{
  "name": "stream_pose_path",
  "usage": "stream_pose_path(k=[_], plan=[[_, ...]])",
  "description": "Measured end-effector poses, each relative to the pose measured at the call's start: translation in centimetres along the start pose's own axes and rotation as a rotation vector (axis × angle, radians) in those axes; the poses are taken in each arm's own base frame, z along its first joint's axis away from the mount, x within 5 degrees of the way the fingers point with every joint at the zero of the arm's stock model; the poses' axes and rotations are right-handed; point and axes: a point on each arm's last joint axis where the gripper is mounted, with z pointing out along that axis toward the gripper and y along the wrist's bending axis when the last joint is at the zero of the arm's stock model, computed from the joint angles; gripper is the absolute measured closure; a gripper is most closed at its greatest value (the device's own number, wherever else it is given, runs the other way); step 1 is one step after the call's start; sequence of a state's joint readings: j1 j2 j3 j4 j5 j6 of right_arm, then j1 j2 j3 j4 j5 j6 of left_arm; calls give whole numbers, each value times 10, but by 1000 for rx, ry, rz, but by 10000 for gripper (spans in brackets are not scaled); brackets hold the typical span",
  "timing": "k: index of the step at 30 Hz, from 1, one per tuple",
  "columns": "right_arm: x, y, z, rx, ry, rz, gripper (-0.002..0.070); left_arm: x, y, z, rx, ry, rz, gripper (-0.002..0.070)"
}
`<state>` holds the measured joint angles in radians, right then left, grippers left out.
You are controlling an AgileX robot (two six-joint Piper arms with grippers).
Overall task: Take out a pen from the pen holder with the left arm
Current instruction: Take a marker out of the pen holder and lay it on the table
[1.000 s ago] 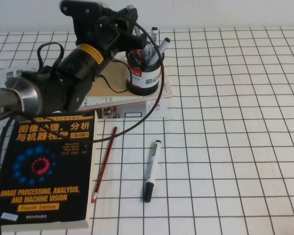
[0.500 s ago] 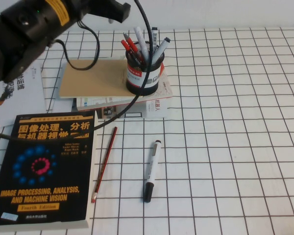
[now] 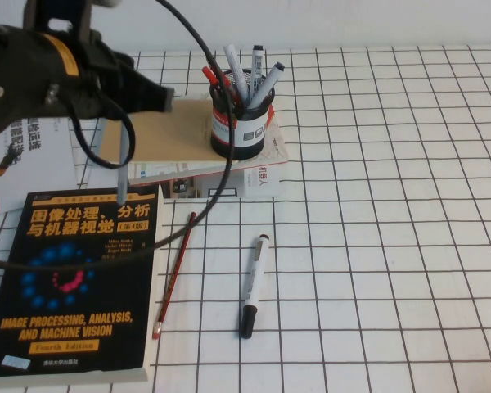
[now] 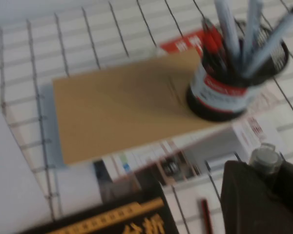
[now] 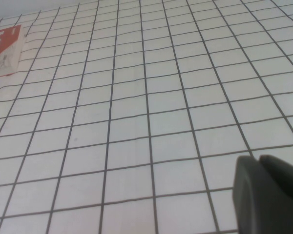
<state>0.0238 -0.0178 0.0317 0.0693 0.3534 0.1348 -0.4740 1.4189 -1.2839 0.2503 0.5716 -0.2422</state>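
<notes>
White gridded table (image 3: 393,246) all round, and up at its left side, pinching 1 grey pen (image 3: 123,168) by the top end in the left hand (image 4: 266,171), well clear of the pen holder (image 3: 241,131) and dangling tip-down over the far edge of the black book (image 3: 74,278). Could well swing or slip out of so slim a pinch, or jab the book cover on a hasty descent. Low over grid squares and out of the high view, right hand (image 5: 268,195) pressed together, no likely trouble from there.

Right of the pen holder (image 3: 241,123) the desk (image 3: 409,246) lay open — left, the book (image 3: 74,278), pencil (image 3: 173,274), marker (image 3: 254,286) and the left tool (image 3: 123,123), gripping a pen (image 3: 123,168), crowded passage.
</notes>
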Motion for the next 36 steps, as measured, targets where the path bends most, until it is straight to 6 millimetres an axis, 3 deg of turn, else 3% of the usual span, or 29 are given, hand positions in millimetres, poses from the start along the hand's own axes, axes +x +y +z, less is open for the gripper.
stream_pose_path(k=[8,20,28,36], plan=[[0,0,0,0,0,0,692,27,-22,31,184,250,-30,616],[0,0,0,0,0,0,692,71,-46,98,317,517,-153,616],[0,0,0,0,0,0,692,97,-39,134,294,618,-250,617],[0,0,0,0,0,0,692,105,-28,151,248,618,-336,617]])
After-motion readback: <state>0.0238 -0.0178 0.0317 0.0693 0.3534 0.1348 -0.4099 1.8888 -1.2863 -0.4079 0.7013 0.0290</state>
